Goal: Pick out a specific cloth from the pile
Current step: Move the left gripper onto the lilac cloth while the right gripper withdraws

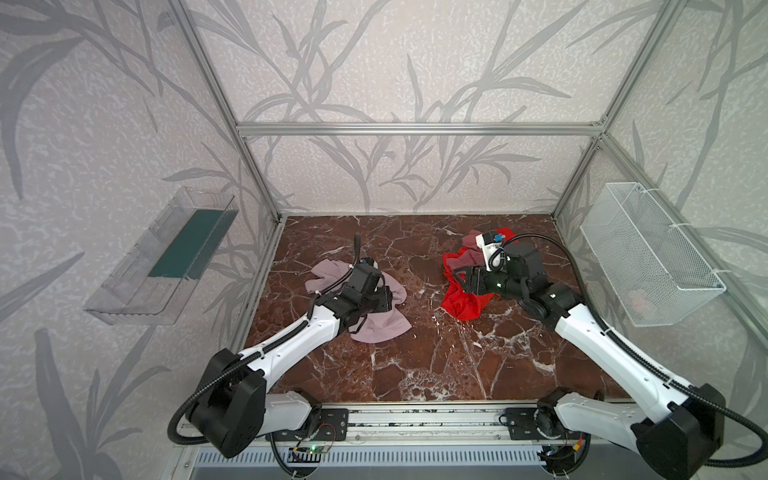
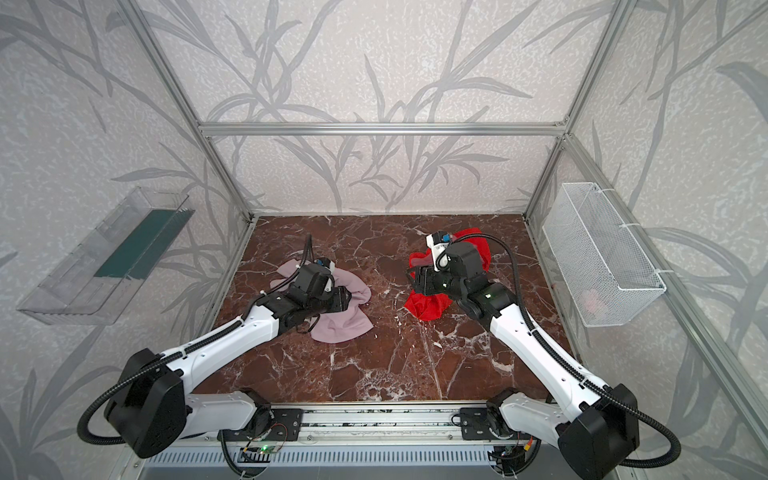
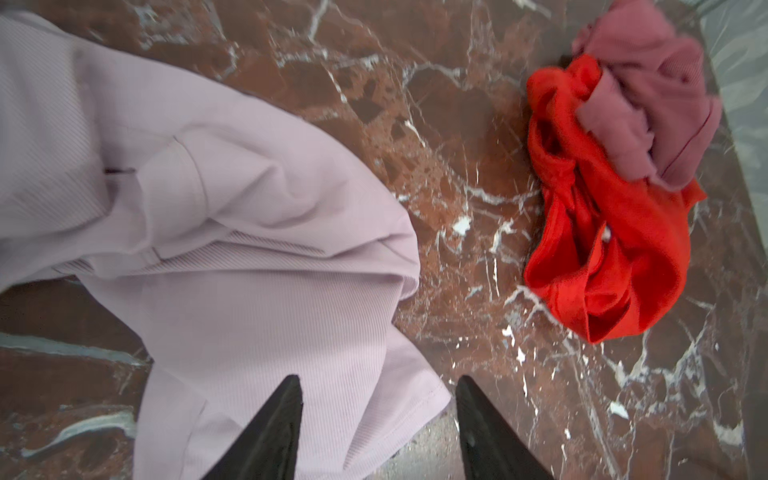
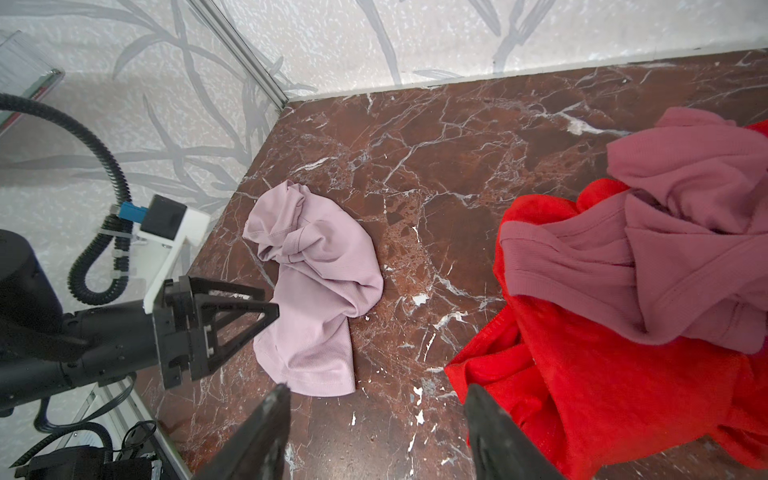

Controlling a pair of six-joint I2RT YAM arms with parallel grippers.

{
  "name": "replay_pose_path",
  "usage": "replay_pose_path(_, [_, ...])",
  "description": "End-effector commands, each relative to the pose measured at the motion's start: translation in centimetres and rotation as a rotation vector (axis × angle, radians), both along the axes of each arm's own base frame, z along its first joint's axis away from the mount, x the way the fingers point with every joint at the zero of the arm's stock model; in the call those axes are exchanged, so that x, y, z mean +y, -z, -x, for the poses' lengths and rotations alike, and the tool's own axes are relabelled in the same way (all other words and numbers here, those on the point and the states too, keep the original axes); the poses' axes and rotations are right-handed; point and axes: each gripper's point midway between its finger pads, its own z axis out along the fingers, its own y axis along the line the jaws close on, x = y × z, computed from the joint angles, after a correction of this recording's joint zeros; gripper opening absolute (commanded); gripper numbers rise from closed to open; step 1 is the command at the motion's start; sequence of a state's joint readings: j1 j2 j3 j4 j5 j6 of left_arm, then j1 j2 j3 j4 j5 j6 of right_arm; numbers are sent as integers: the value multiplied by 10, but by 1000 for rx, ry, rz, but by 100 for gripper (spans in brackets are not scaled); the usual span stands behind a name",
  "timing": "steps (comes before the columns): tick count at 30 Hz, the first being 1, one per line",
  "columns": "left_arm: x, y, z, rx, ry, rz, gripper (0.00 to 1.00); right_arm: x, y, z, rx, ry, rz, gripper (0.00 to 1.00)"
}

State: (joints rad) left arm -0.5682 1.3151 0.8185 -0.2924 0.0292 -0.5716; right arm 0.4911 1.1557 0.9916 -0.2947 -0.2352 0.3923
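Left wrist: left gripper (image 3: 378,378) gapes over the cloth (image 3: 232,216); right gripper (image 4: 378,386) gapes, apparently empty.

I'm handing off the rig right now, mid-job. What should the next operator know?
Left tool: open, over the cloth, gripping nothing.
Right tool: open, empty, at the edge of the pile.
The cloth lies alone on the left of the table, with bare marble between it and the pile.
The pile, on the right, is a red cloth with a rose cloth on top.
Done: the cloth is out of the pile.
Left: probably only backing both arms off.
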Motion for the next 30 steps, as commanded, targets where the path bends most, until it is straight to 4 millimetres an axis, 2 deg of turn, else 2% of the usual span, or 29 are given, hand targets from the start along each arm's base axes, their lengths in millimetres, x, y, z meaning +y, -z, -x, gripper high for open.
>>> replay_pose_path(1, [-9, 8, 15, 66, 33, -26, 58, -4, 2, 3, 2, 3, 10, 66])
replay_pose_path(7, [-29, 26, 37, 101, 100, -66, 58, -12, 1, 1, -12, 26, 21, 66])
replay_pose_path(16, [-61, 46, 38, 141, 168, -128, 53, -31, -1, -2, 2, 65, -22, 67])
replay_pose_path(24, [-74, 67, 36, 188, 201, -202, 48, -46, 5, -1, 14, 108, -51, 67])
replay_pose_path(30, [-69, 82, 34, 216, 177, -279, 43, -56, 5, -1, 12, 133, -60, 68])
